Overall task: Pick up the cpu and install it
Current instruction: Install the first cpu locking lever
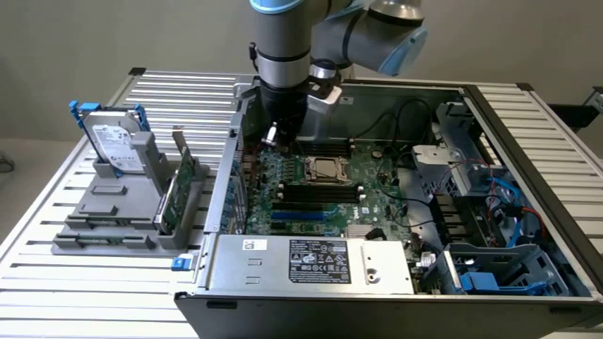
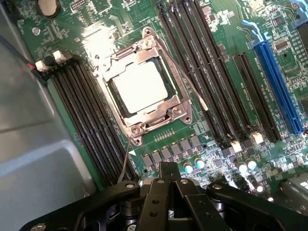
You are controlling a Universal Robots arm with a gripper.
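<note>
The cpu (image 2: 142, 86) is a small pale, silvery square lying flat inside the metal frame of the motherboard socket (image 2: 179, 111); in the exterior view the cpu (image 1: 326, 169) sits at the middle of the board. My gripper (image 2: 168, 174) hangs above the board beside the socket, a short way off the cpu, its fingers pressed together with nothing between them. In the exterior view the gripper (image 1: 275, 140) points down inside the open computer case, toward the exterior view's left of the socket.
Black memory slots (image 2: 211, 72) flank the socket, with a blue slot (image 2: 276, 82) beyond. The case wall (image 1: 231, 162) stands close to the gripper. Outside the case, a grey stand (image 1: 113, 212) holds a hard drive (image 1: 118, 145) and a green card (image 1: 179, 187). A power supply (image 1: 311, 260) fills the front.
</note>
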